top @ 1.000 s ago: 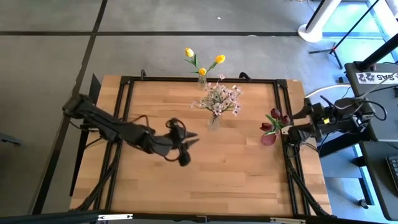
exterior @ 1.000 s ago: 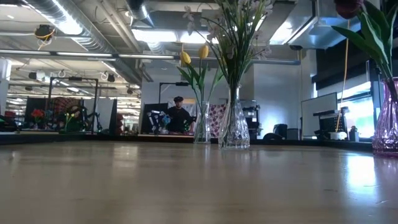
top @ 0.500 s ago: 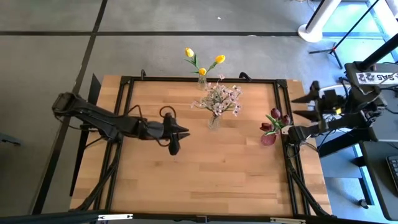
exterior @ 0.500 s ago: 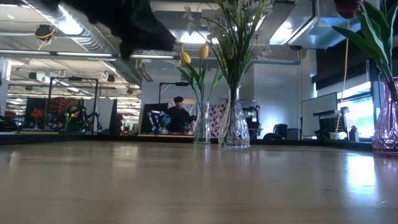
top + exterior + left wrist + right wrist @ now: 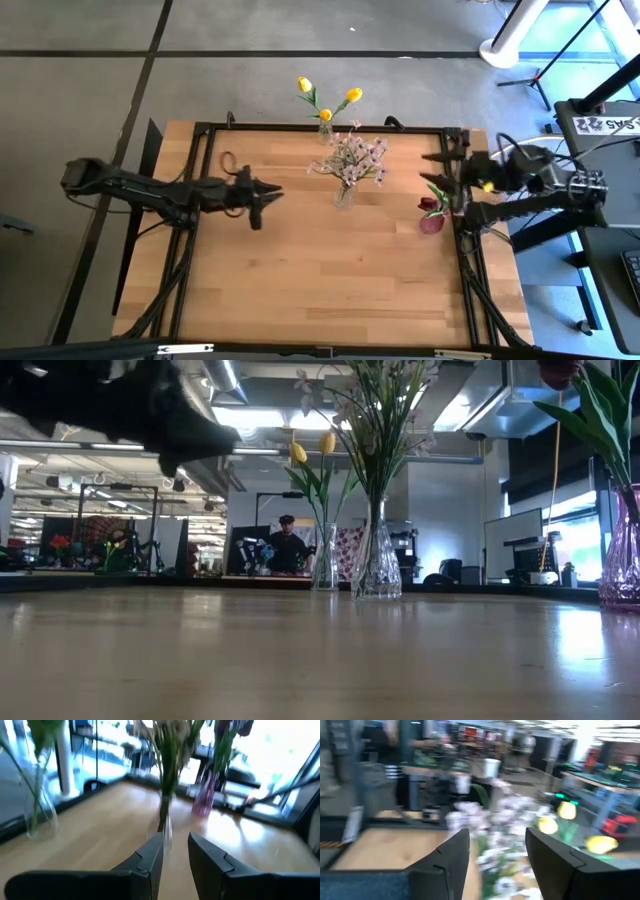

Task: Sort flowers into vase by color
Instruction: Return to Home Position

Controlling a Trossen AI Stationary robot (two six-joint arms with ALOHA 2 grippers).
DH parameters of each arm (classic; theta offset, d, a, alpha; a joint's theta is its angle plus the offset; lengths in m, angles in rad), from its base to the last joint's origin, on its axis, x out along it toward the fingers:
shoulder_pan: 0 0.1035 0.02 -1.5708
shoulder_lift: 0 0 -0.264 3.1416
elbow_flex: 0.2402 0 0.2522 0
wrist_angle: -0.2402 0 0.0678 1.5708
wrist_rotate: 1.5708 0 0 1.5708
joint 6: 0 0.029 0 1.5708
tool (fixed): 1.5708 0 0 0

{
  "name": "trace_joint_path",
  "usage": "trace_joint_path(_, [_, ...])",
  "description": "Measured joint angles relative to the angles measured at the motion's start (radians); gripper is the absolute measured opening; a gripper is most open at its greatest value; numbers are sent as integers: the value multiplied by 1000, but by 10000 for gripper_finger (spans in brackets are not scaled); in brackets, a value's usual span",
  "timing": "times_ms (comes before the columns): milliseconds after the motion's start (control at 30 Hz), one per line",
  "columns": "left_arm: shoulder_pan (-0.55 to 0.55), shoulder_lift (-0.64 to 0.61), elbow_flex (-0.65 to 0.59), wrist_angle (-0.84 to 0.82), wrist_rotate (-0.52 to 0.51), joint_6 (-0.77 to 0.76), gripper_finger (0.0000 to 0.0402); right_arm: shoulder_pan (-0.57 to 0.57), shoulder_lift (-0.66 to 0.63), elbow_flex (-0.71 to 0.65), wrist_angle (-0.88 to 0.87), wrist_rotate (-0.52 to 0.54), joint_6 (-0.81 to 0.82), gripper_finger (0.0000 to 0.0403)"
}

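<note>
High view: shows the left claw (image 5: 272, 190) over the left half of the table (image 5: 330, 285), released and empty, well apart from all flowers. Shows the right claw (image 5: 432, 170) at the right edge, likewise released and empty, just beside the dark red tulips (image 5: 432, 203) standing in the pink vase (image 5: 432, 224); cannot tell whether touching. Places the yellow tulips (image 5: 325, 98) in the far vase (image 5: 324, 130) at the far edge, and the white-pink sprays (image 5: 352, 158) in the clear vase (image 5: 344, 195) near the middle. Finds no stem loose on the table; judges sorting done, with only the return home left.

To do it well: lift the right claw clear of the red blooms before swinging away, keep both claws released, and pass the vases slowly so that none tips.

Low view: shows a dark arm part (image 5: 150, 405) high at the upper left, judged the left arm's, well clear of the three upright vases.

Left wrist view: confirms fingers (image 5: 150, 857) parted, nothing between; clear vase ahead, pink vase beyond it.

Right wrist view: confirms fingers (image 5: 451, 855) parted and empty; white-pink sprays ahead, yellow tulips beyond them.
</note>
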State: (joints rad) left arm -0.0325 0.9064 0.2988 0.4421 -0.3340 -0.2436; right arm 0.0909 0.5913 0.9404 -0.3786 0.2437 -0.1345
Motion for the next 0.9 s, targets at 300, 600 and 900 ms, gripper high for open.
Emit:
trace_joint_path(300, [9, -260, -224, 182, -9, 5, 88, -449, 75, -19, 221, -254, 31, 133])
trace_joint_path(600, [7, -337, -279, 178, -15, -41, 88, -696, -173, -24, 69, -447, 46, 11])
trace_joint_path(900, [14, -509, -292, 6, 120, -39, 88, -691, -519, -183, 20, -325, 50, 3])
